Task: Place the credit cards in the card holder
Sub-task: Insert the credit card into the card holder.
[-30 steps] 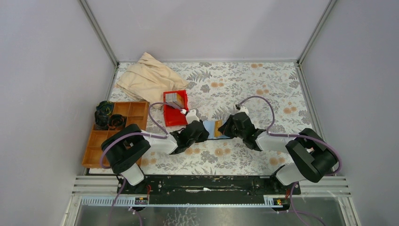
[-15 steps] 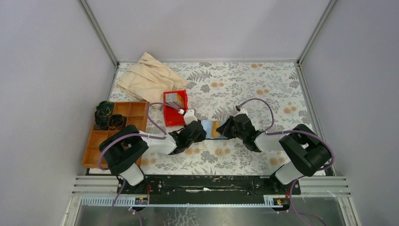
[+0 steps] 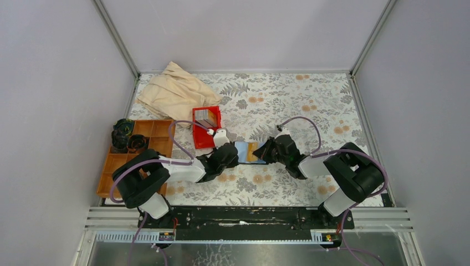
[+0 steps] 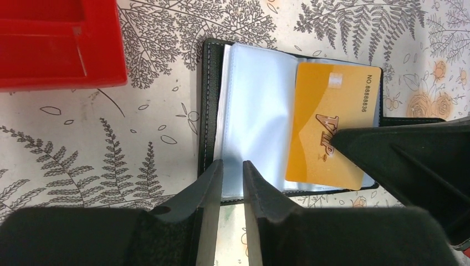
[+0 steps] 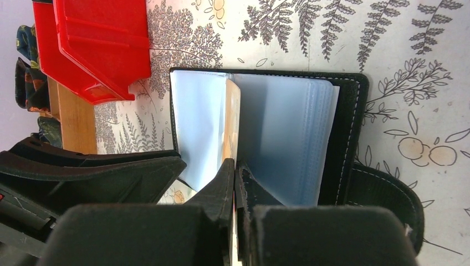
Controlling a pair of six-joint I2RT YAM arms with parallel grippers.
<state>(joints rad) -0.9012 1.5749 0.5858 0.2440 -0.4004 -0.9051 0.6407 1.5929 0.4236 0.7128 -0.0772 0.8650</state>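
The card holder lies open on the patterned table, its clear sleeves fanned between black covers. A tan credit card stands partly inside a sleeve. My right gripper is shut on that card's near edge. It reaches in from the right. My left gripper comes from the left. Its jaws stand a narrow gap apart with nothing between them, and the tips are at the near edge of the left sleeves. More cards stand in the red bin.
The red bin sits just behind my left gripper, close to the card holder. A brown compartment tray with dark items lies at the left edge. A beige cloth is bunched at the back left.
Both grippers and the tan card have edged slightly left. The right arm's elbow has swung left. Both jaws stand as before.
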